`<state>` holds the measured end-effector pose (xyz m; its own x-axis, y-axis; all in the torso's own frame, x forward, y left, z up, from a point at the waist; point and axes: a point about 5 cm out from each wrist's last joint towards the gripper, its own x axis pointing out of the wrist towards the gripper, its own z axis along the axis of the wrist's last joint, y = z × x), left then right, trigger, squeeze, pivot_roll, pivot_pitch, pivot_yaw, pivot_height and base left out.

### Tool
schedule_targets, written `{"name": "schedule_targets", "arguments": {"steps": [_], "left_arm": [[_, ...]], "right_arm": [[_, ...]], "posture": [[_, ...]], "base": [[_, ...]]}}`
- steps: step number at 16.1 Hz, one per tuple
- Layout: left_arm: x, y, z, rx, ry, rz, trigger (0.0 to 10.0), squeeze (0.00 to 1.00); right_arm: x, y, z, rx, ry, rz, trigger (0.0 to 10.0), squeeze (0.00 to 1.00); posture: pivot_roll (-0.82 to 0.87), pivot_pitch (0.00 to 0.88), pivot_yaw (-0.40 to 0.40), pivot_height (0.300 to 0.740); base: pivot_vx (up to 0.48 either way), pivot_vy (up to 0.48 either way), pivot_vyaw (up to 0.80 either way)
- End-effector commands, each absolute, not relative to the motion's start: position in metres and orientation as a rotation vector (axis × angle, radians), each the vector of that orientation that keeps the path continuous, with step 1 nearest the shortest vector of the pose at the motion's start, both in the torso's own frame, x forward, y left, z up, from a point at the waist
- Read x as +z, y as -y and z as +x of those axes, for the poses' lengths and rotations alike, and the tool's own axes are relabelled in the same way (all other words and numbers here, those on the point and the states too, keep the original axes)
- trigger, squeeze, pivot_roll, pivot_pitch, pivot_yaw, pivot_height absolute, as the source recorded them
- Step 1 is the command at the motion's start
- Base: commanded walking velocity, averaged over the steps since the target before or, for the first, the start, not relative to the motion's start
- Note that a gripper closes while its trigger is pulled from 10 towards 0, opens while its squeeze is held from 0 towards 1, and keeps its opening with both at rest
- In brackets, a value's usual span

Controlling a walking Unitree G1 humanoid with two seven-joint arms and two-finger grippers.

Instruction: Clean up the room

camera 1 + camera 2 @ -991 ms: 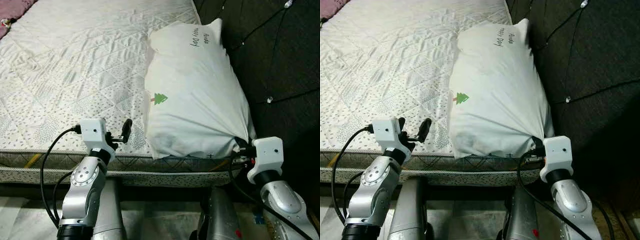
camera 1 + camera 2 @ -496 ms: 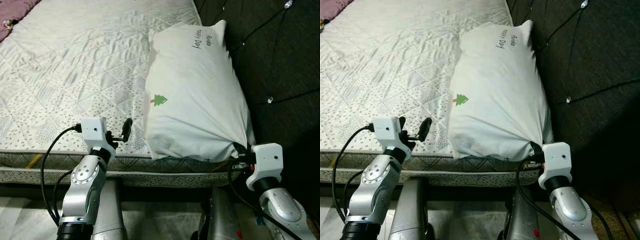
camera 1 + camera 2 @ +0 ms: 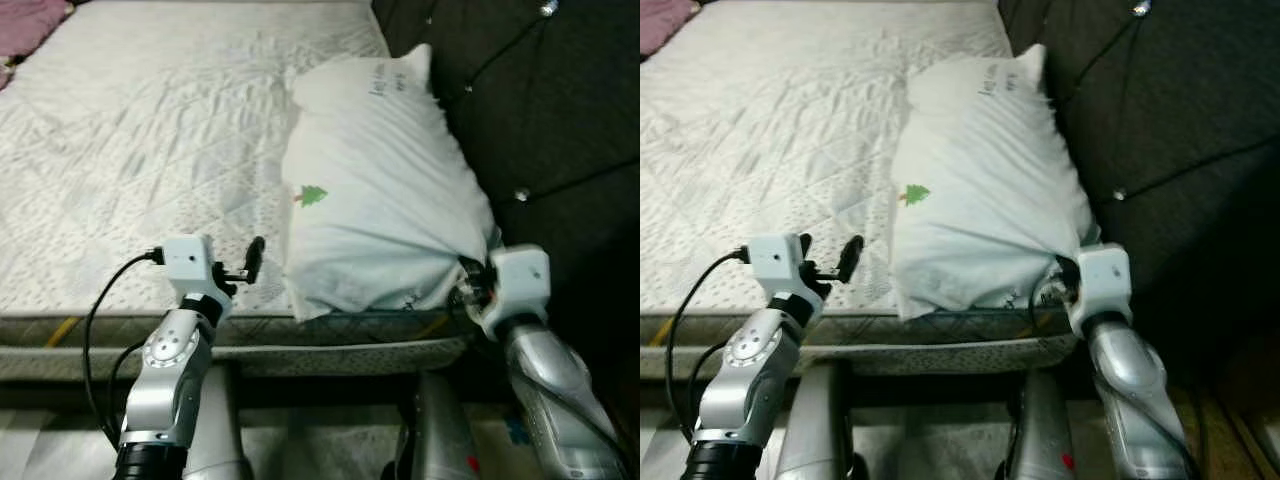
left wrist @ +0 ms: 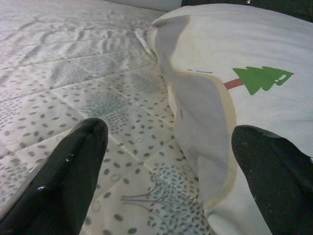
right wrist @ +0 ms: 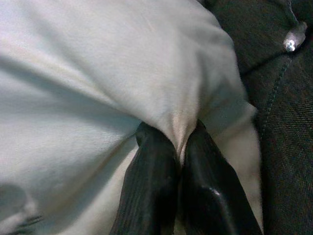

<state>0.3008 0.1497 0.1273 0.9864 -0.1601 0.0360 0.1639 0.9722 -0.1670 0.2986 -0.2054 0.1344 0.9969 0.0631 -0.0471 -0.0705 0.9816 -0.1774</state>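
Pillow [image 3: 385,190] — white, with a small green tree print [image 3: 313,195] on its side and a line of dark script near its far end — lies on the mattress [image 3: 150,150] at the robot's right, its long axis running away from the robot, from the near edge of the bed toward the far end; its right flank rests against the dark tufted headboard [image 3: 540,110], and its near end sits at the mattress edge, slightly overhanging the piped border; the right gripper [image 5: 180,147] is clenched on a pinch of the pillowcase at the near right corner, the two black fingers [image 5: 151,191] pressed together with a fold of white fabric drawn up between them, the cloth puckering toward that point; the right wrist housing sits just beside that corner, close to the headboard; the left gripper [image 3: 250,265] hovers low over the near edge of the mattress, just beside the pillow's near left corner but not touching it, its fingers [image 4: 63,186] spread wide apart with nothing between them — the quilted, speckled mattress surface and the pillow's seam lie ahead of them; a strip of pink fabric [image 3: 30,20] shows at the far left corner of the bed.
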Motion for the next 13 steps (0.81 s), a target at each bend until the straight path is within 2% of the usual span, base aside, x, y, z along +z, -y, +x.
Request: {"name": "schedule_targets", "arguments": {"steps": [1,5,9,10,11,13], "left_arm": [[0.126,-0.152,0.301,-0.156,0.019,-0.159,10.0,0.0],[0.127,-0.16,0.301,-0.123,0.028,-0.151,10.0,0.0],[0.13,-0.158,0.306,-0.131,0.037,-0.152,10.0,0.0],[0.13,-0.158,0.308,-0.131,0.039,-0.152,10.0,0.0],[0.131,-0.158,0.309,-0.13,0.04,-0.152,10.0,0.0],[0.13,-0.159,0.311,-0.128,0.042,-0.153,10.0,0.0]], "right_arm": [[0.144,0.223,0.303,-0.001,-0.009,-0.189,0.0,0.0],[0.165,0.25,0.333,-0.094,0.028,-0.203,0.0,0.0],[0.161,0.25,0.338,-0.102,0.01,-0.189,0.0,0.0],[0.154,0.245,0.335,-0.087,-0.008,-0.183,4.0,0.0],[0.147,0.24,0.331,-0.069,-0.018,-0.158,10.0,1.0],[0.14,0.23,0.326,-0.043,-0.011,-0.123,10.0,1.0]], "posture": [[-0.01,0.071,-0.012,0.503],[0.0,0.062,-0.021,0.503],[-0.01,0.041,-0.016,0.503],[-0.01,0.039,-0.016,0.503],[-0.01,0.031,-0.017,0.503],[-0.02,0.011,-0.02,0.503]], "base": [[0.0,0.0,0.0],[0.0,0.0,0.0],[0.0,0.0,0.0],[0.0,0.0,0.0],[0.0,0.0,0.0],[0.0,0.0,0.0]]}}
